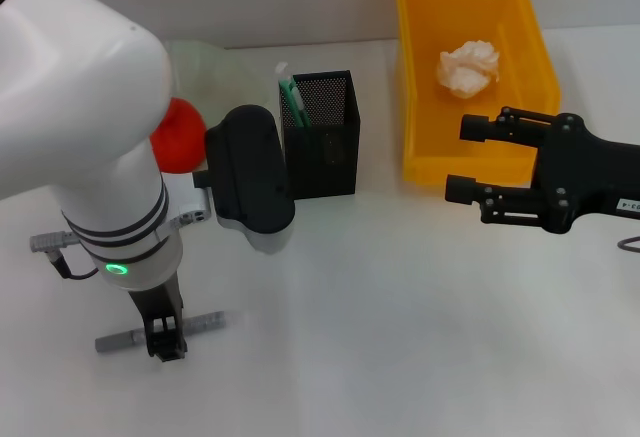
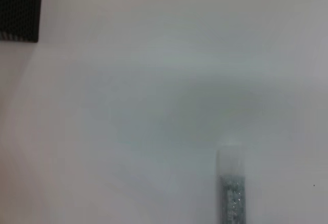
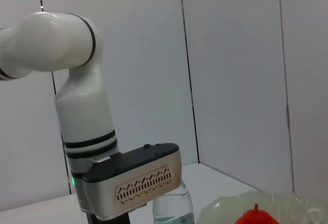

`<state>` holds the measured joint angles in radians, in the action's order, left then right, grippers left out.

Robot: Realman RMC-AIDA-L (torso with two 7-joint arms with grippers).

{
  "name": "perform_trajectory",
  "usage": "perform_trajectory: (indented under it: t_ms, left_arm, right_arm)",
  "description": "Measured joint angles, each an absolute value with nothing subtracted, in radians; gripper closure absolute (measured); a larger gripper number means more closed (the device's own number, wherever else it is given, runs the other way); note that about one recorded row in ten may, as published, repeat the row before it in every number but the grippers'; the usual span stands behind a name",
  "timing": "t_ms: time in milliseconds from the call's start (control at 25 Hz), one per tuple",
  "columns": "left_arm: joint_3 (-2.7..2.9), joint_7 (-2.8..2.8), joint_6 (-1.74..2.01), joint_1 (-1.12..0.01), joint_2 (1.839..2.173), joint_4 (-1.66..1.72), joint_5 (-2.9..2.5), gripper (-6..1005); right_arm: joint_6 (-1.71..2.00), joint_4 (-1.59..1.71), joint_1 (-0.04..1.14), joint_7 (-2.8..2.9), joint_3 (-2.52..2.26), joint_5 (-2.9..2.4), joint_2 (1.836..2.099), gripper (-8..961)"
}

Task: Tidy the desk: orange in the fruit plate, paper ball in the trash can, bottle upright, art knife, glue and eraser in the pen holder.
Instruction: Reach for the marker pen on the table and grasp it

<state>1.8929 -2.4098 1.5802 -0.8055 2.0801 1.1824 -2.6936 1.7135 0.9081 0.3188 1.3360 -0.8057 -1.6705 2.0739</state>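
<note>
Left pincer (image 1: 167,342): down on the tabletop (image 1: 420,337), still part open around the glue (image 1: 205,324).
Advice: close, lift level, then tip it upright over the holder (image 1: 322,132).
Right pincer (image 1: 468,159): fingers apart, idle near the bin (image 1: 420,67).
Paper ball (image 1: 468,65): already binned.

The orange (image 1: 178,135), bright and reddish, sits on the pale green translucent fruit plate (image 1: 215,65) at the far left. A crumpled white paper ball (image 1: 468,66) lies inside the yellow trash can (image 1: 520,27) at the far right. Between them stands the black mesh pen holder (image 1: 322,135), upright, with a green-and-white item in it. A grey glue stick (image 1: 205,325) lies flat at the near left. A clear bottle (image 3: 172,209) stands upright beside the fruit plate.
</note>
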Motion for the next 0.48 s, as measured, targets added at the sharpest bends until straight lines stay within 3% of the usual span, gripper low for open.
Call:
perform_trajectory:
  t_ms: [480]
  left_arm:
    - [1.899,-2.41,1.583,-0.807,2.08,1.173,-2.694,620]
  right_arm:
    - [1.713,0.908,0.319,1.336,-0.806,-1.67,2.074,192]
